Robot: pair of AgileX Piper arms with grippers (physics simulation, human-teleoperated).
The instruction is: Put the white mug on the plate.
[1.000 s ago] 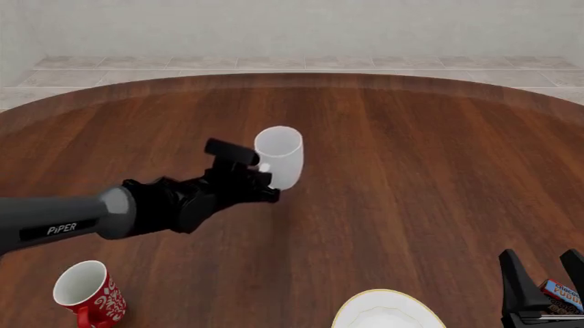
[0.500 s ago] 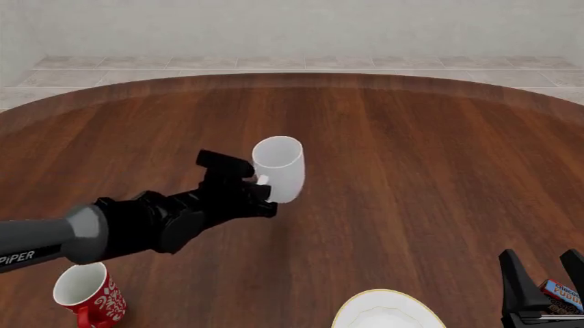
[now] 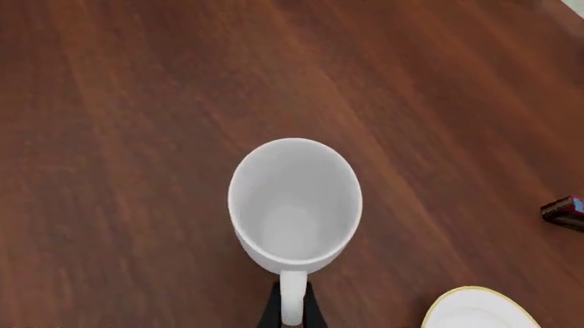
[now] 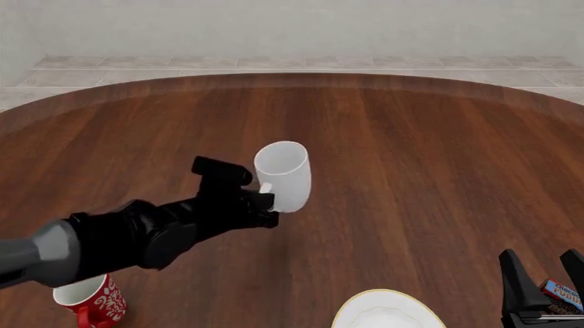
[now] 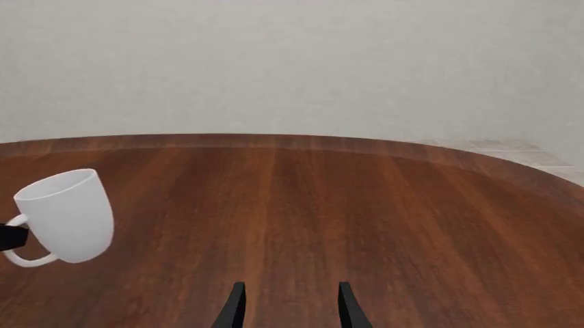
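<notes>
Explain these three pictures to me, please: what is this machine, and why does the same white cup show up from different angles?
It is a simulated robot with two arms at a wooden table. One picture comes from a fixed camera behind the arms; the other two from cameras on each wrist. The left gripper holds the white mug by its handle, lifted and tilted. The right gripper waits open and holds nothing. Near the front edge lie the plate, a red mug and a small wrapped bar.

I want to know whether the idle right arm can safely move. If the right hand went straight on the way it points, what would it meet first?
Probably nothing: ahead of the right hand the wrist view shows only bare table. The white mug, held in the left hand, is off to one side, though depth is unclear.
</notes>
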